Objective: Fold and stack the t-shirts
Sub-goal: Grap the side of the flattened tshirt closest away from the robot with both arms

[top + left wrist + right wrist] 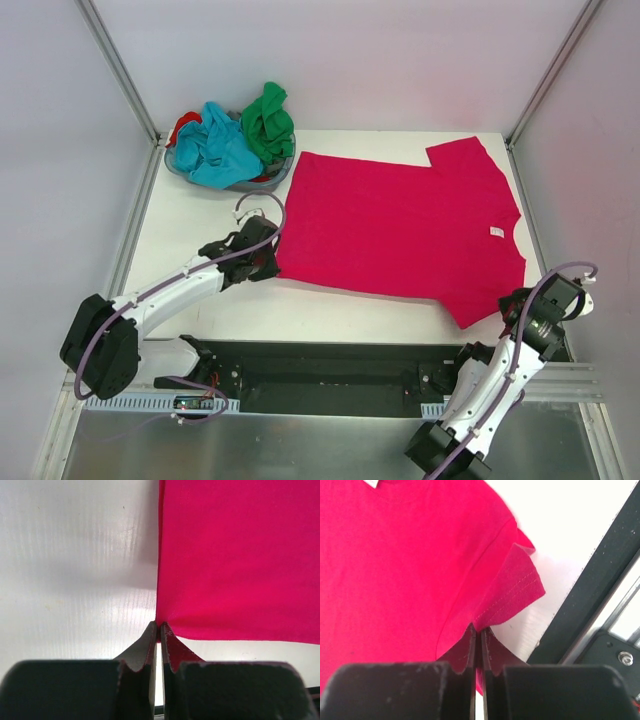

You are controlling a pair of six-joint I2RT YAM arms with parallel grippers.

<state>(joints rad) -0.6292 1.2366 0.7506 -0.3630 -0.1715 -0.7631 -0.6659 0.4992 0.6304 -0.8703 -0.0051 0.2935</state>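
The crimson-pink t-shirt (395, 225) lies spread flat on the white table, its white neck label (496, 232) to the right. My left gripper (268, 252) is shut on the shirt's near left hem corner (159, 625). My right gripper (512, 310) is shut on the near sleeve's edge (479, 626), and the sleeve (515, 587) is folded up there. The turquoise-blue t-shirt (215, 150), the green t-shirt (268, 122) and a bit of the red t-shirt (184, 124) are bunched in the grey basket (238, 186) at the far left.
A black rail (330, 370) runs along the table's near edge between the arm bases. It also shows in the right wrist view (590, 590) beside the sleeve. White walls with metal posts (120, 70) enclose the table.
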